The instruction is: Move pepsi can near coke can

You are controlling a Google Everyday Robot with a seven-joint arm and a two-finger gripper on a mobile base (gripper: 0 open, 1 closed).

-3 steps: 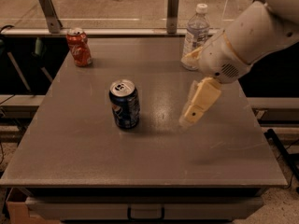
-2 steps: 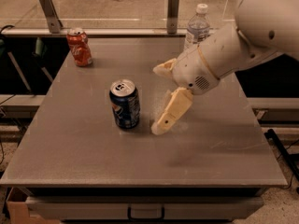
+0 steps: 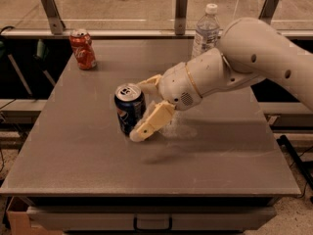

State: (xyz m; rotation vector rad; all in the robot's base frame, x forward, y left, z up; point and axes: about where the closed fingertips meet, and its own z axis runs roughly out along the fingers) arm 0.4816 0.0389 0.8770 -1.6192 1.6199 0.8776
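Observation:
The dark blue pepsi can (image 3: 128,112) stands upright near the middle of the grey table (image 3: 98,165). The red coke can (image 3: 82,49) stands upright at the table's far left corner, well apart from the pepsi can. My gripper (image 3: 139,110) reaches in from the right at the pepsi can's right side. It is open: one cream finger (image 3: 151,122) lies against the can's front right, the other (image 3: 149,84) sits just behind the can's rim. The can stands on the table.
A clear plastic water bottle (image 3: 206,29) with a white cap stands at the far edge, behind my arm (image 3: 254,62). A glass rail with metal posts (image 3: 181,11) runs along the table's far side. A drawer handle (image 3: 152,224) sits under the front edge.
My gripper has moved left and down from the table's right half to the pepsi can, and its fingers now straddle the can's right side. Neither can has moved.

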